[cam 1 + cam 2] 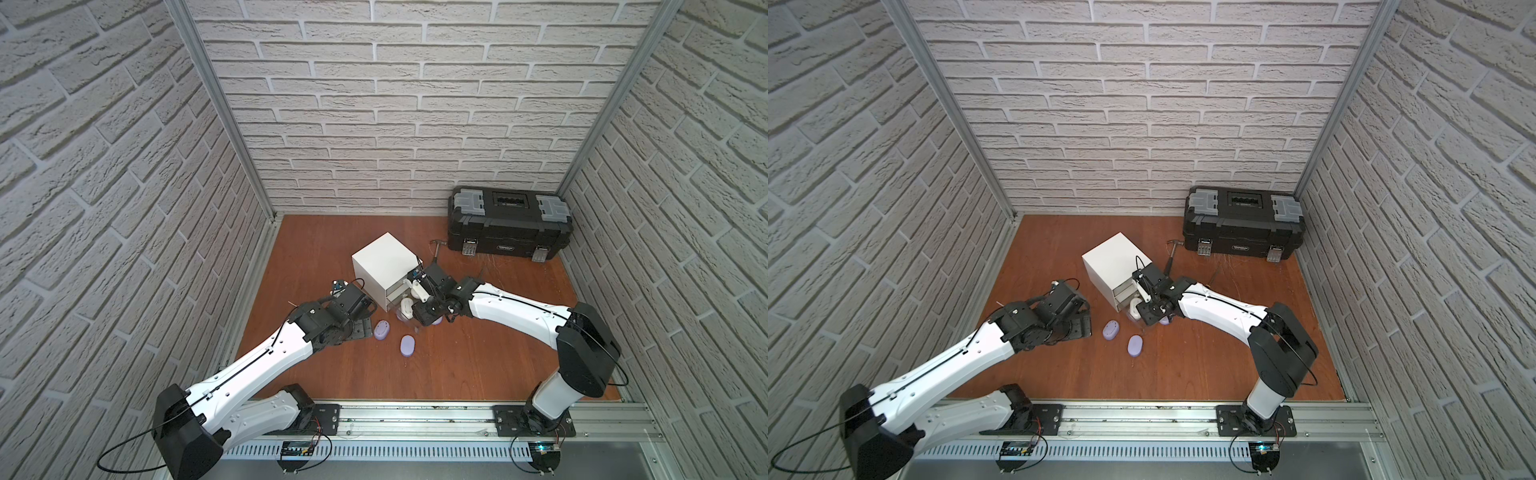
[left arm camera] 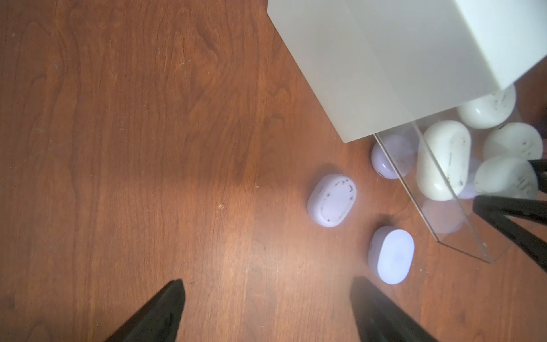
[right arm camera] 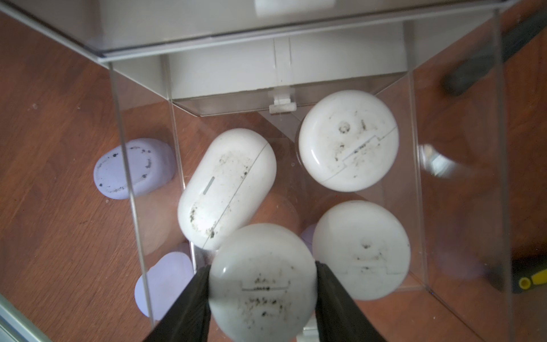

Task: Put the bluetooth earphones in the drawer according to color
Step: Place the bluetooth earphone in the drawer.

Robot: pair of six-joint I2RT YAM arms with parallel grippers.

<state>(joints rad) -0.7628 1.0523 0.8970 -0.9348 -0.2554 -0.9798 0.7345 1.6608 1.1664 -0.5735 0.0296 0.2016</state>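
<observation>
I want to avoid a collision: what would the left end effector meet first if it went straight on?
Probably the bare table; the nearest lavender case lies just beside that line.

left arm (image 1: 266,357), right arm (image 1: 519,309): white shells, small screw holes | elbow housings (image 1: 586,353): bulky, black | cables (image 1: 124,444): thin, black, looping | base plates (image 1: 505,419): black, with screws | left pincer (image 2: 266,281): black tapered fingers (image 2: 165,314)

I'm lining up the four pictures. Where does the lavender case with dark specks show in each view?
In a top view: speckled case on the table, just below the cabinet.
In a top view: case below the cabinet too.
Left wrist: case between the cabinet and the smooth lavender case.
Right wrist: case partly behind the drawer wall.
Shared landmark: the open drawer holding white cases.
</observation>
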